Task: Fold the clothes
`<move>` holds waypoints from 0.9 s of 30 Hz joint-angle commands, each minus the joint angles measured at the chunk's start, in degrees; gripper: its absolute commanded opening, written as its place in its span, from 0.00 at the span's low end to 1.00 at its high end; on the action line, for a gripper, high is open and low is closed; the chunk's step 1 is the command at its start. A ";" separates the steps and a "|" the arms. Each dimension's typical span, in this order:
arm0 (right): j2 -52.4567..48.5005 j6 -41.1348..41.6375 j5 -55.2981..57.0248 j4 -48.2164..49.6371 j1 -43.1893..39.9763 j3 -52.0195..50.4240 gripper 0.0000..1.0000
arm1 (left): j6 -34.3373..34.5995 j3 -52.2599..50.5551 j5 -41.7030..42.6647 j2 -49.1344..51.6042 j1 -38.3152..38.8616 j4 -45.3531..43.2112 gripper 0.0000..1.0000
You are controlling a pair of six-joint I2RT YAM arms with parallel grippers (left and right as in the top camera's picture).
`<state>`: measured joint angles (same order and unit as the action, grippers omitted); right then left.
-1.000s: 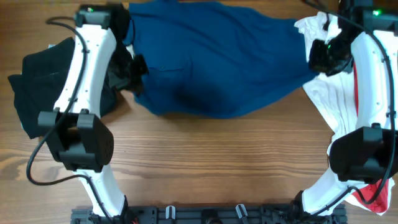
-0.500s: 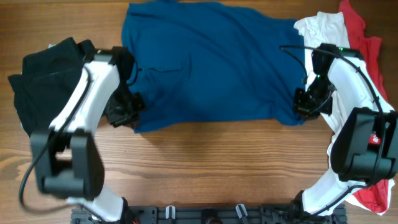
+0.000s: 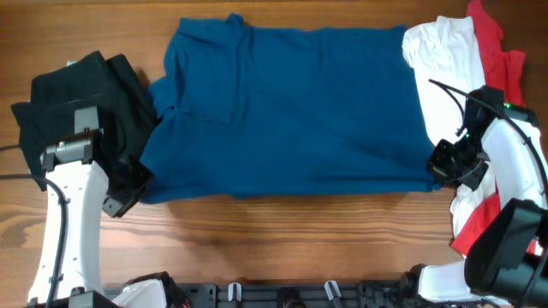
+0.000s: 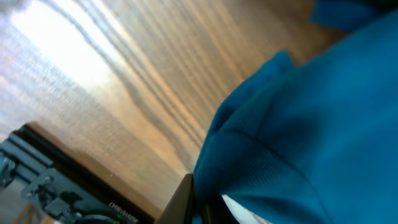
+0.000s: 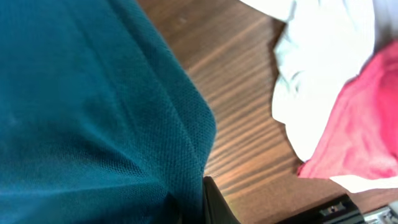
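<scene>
I count four garments: one blue shirt (image 3: 291, 111), one black garment (image 3: 68, 107), one white garment (image 3: 445, 51), one red garment (image 3: 498, 62). Two grippers: left gripper (image 3: 135, 181), right gripper (image 3: 440, 164).

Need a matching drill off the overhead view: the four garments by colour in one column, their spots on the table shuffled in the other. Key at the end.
Things
1. blue shirt
2. black garment
3. white garment
4. red garment

Places
A. outermost at the right end, showing past another garment
B. bunched at the left end of the table
C. spread out across the middle
D. right of centre, up against the spread garment's right edge

Pairs: 1-C, 2-B, 3-D, 4-A
</scene>
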<state>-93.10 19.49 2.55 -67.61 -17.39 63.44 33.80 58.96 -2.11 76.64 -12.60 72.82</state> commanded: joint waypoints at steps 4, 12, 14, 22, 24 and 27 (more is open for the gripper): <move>4.52 3.78 3.02 2.27 -1.31 -6.54 0.04 | 0.94 -1.75 -2.51 -0.55 -4.46 0.72 0.04; 11.17 6.29 0.44 3.87 -1.33 -11.02 0.04 | 1.42 -1.75 -2.43 -3.78 -5.35 1.22 0.04; 13.27 7.56 0.61 3.98 -1.33 -11.45 0.04 | 1.49 -1.75 -1.97 -5.60 -5.35 1.60 0.04; 17.09 9.03 1.29 6.75 -1.33 -11.50 0.04 | 4.17 -1.75 -0.20 -14.93 -5.14 1.07 0.04; 17.09 8.11 1.29 8.35 -1.33 -11.50 0.04 | 4.17 -1.75 1.57 -15.19 -5.14 0.52 0.04; 17.03 7.45 1.31 9.55 -1.33 -11.50 0.05 | 4.17 -1.77 3.98 -14.84 -5.14 -0.33 0.04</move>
<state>-76.79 27.18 2.17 -59.22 -18.17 52.10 36.60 57.47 0.10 61.87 -17.28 73.41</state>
